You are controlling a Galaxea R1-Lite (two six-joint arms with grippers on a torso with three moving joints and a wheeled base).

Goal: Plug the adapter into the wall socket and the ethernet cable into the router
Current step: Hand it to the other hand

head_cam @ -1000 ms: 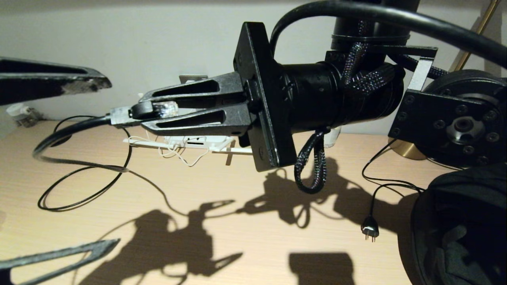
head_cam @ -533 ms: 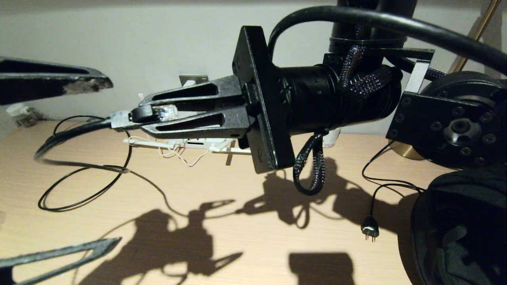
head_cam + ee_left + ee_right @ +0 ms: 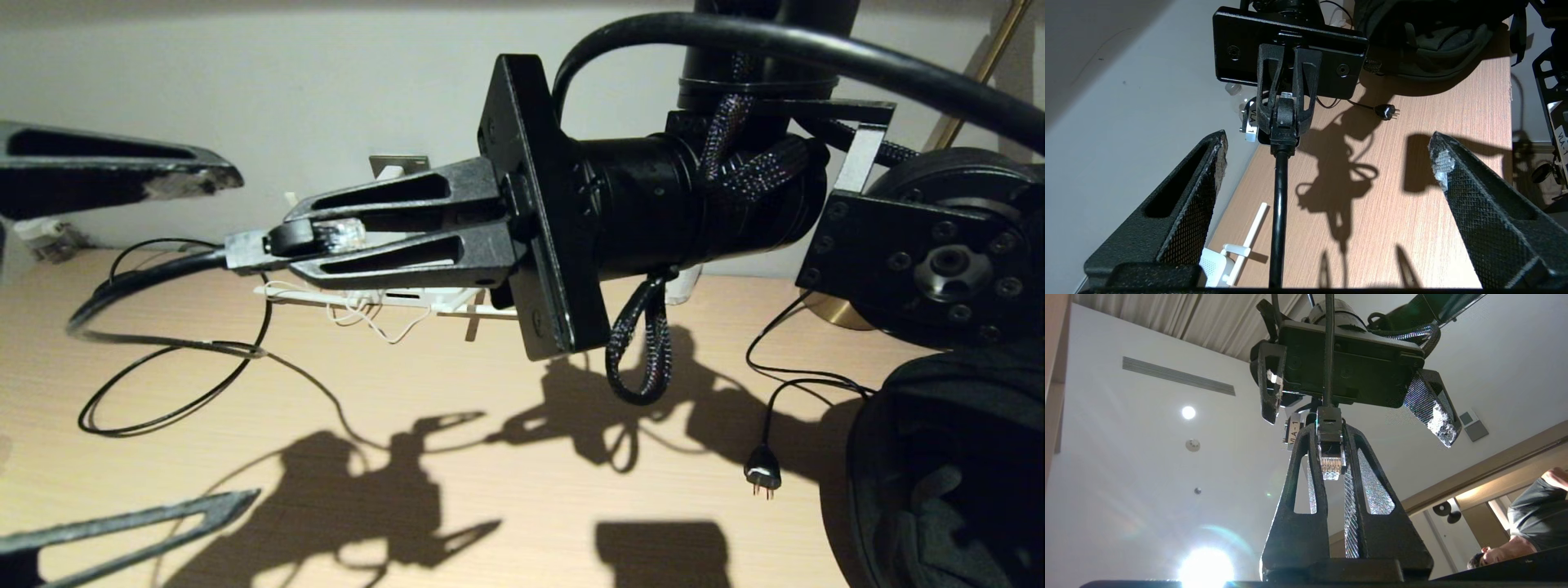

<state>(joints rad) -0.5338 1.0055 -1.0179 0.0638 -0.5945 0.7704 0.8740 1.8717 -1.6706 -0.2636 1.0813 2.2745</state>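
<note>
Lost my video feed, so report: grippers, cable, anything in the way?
Right gripper shut on ethernet cable plug, held above the desk. Left gripper open, empty, facing it. Router behind and below; its loose white cord lies in front.

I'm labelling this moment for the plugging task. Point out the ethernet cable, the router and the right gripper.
ethernet cable (image 3: 1330,463): right wrist view, on its clear plug.
router (image 3: 408,291): head view, on its white front edge.
right gripper (image 3: 282,241): head view, between its fingertips.

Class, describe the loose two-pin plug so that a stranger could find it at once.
Look at the wooden table, toward the robot's right, beside the dark bag. The two-pin plug lies flat there, ending a thin black cord. Unlike the ethernet cable, nothing holds it.
</note>
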